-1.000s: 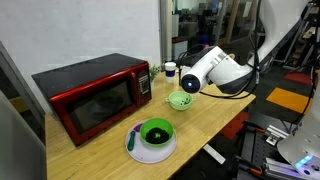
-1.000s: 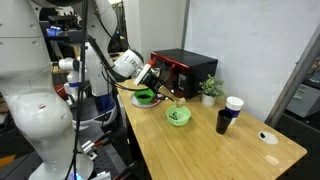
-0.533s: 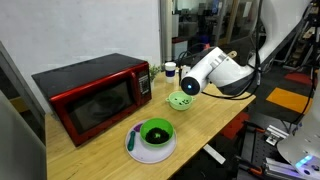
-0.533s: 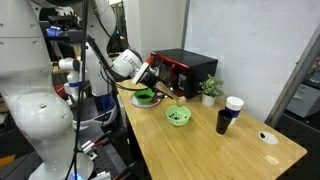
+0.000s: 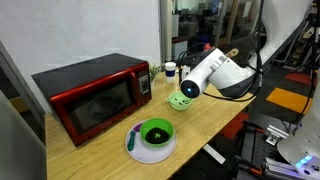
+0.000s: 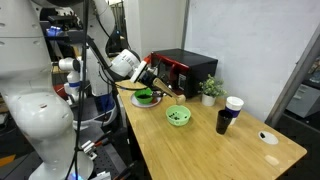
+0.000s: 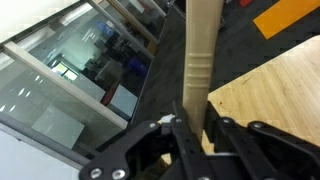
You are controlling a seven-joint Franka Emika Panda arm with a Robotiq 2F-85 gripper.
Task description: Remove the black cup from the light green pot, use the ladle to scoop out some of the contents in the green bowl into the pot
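Exterior view: microwave (image 5: 95,95) behind green bowl (image 5: 156,131)

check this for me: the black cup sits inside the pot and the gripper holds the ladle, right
Not quite. The black cup stands on the table beside the white cup, apart from the pot, as an exterior view shows. The gripper does hold the ladle, seen in the wrist view.

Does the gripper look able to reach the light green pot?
Probably yes: the light green pot sits open near the gripper holding the ladle, and the black cup stands well aside.
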